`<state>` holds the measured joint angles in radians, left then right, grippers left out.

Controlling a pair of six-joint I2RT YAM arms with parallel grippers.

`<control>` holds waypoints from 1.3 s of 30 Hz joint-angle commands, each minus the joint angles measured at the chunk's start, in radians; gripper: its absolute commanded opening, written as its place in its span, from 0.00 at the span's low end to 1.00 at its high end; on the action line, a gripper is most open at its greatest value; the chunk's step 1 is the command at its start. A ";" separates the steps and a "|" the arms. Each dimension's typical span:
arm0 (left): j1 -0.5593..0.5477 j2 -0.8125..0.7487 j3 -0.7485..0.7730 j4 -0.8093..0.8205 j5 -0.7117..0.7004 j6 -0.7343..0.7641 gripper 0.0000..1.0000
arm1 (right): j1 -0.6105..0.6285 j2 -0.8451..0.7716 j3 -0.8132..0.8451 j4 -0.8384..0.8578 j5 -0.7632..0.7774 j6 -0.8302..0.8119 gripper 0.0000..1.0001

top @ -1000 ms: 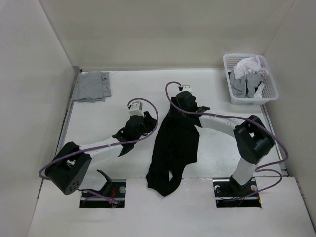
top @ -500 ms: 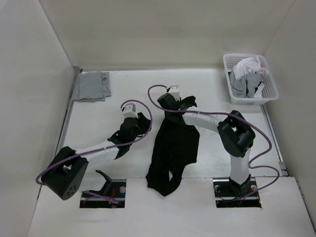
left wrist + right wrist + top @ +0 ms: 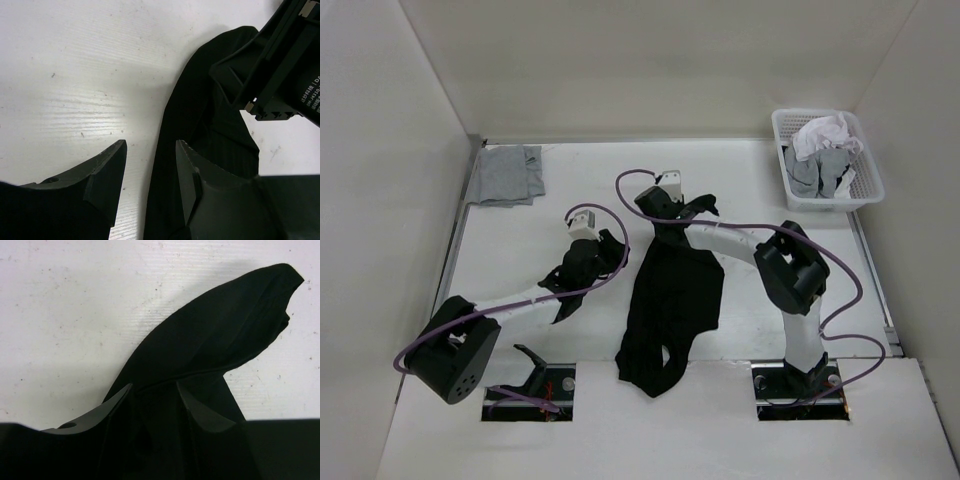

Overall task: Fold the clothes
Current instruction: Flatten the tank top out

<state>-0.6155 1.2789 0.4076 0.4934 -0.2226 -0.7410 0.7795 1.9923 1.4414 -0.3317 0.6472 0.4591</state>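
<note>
The clothes (image 3: 672, 290), a black tank top, lie lengthwise down the middle of the table, with one strap (image 3: 705, 205) pointing right at the far end. My right gripper (image 3: 660, 212) is down on that far end. In the right wrist view its jaws (image 3: 155, 385) stand apart with dark fabric (image 3: 220, 325) bunched between them. My left gripper (image 3: 613, 248) hovers by the garment's left edge. It is open (image 3: 150, 145), and between its fingers I see bare table and the cloth's edge (image 3: 200, 115).
A light grey garment (image 3: 506, 174) lies at the back left corner. A white basket (image 3: 781, 160) of white and grey clothes stands at the back right. The right arm's wrist (image 3: 285, 65) is close ahead of my left gripper. White walls enclose the table.
The right gripper has turned almost on the spot at the garment's far end. Its jaws have narrowed. The left gripper drew back slightly to the left.
</note>
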 commanded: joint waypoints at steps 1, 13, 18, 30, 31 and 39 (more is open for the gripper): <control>0.003 0.002 -0.010 0.070 0.016 -0.011 0.42 | 0.007 0.017 0.047 -0.013 0.032 -0.016 0.40; 0.004 -0.001 -0.021 0.079 0.016 -0.011 0.42 | 0.043 0.069 0.111 -0.047 0.078 -0.034 0.36; 0.009 -0.004 -0.024 0.083 0.022 -0.014 0.42 | 0.045 0.074 0.111 -0.059 0.089 -0.028 0.34; 0.020 -0.012 -0.032 0.085 0.023 -0.018 0.42 | 0.025 0.028 0.060 -0.056 0.117 0.007 0.12; 0.018 -0.010 -0.030 0.085 0.023 -0.018 0.42 | 0.020 0.013 0.047 -0.052 0.120 0.018 0.10; -0.065 0.008 0.022 0.073 0.005 0.028 0.42 | -0.047 -0.254 -0.224 0.023 0.147 0.099 0.02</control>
<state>-0.6422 1.2827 0.3817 0.5274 -0.2131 -0.7433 0.7788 1.9114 1.3182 -0.3717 0.7422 0.4957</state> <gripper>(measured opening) 0.422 0.034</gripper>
